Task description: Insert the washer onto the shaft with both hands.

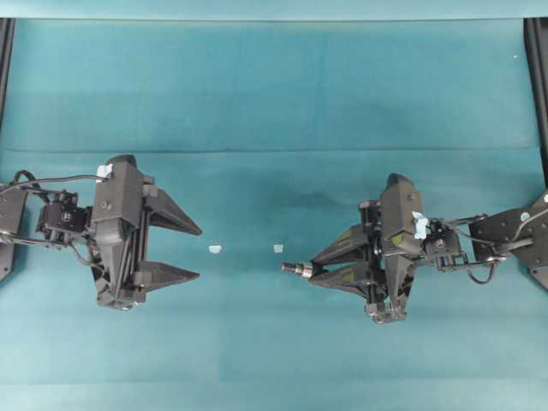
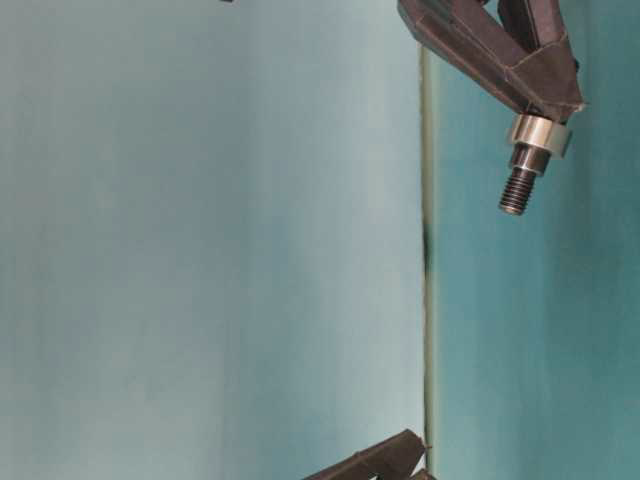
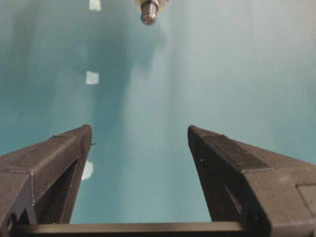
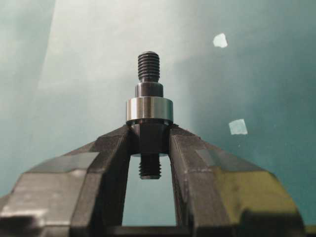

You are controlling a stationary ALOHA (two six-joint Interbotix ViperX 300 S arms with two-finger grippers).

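Note:
My right gripper (image 1: 315, 267) is shut on the shaft (image 1: 297, 268), a dark stepped cylinder with threaded ends that points left toward the other arm. In the right wrist view the washer (image 4: 149, 109), a shiny grey ring, sits around the shaft (image 4: 148, 66) just beyond the fingertips of the right gripper (image 4: 149, 136). From table level the washer (image 2: 537, 133) rests against the finger ends with the shaft's threaded tip (image 2: 518, 188) sticking out. My left gripper (image 1: 199, 253) stands wide open and holds nothing, well to the left. In the left wrist view, the shaft tip (image 3: 149, 11) is far ahead of the left gripper (image 3: 139, 132).
Two small white tape bits (image 1: 215, 249) (image 1: 278, 247) lie on the teal cloth (image 1: 274, 103) between the grippers. Black frame posts (image 1: 538, 77) stand at the far left and right edges.

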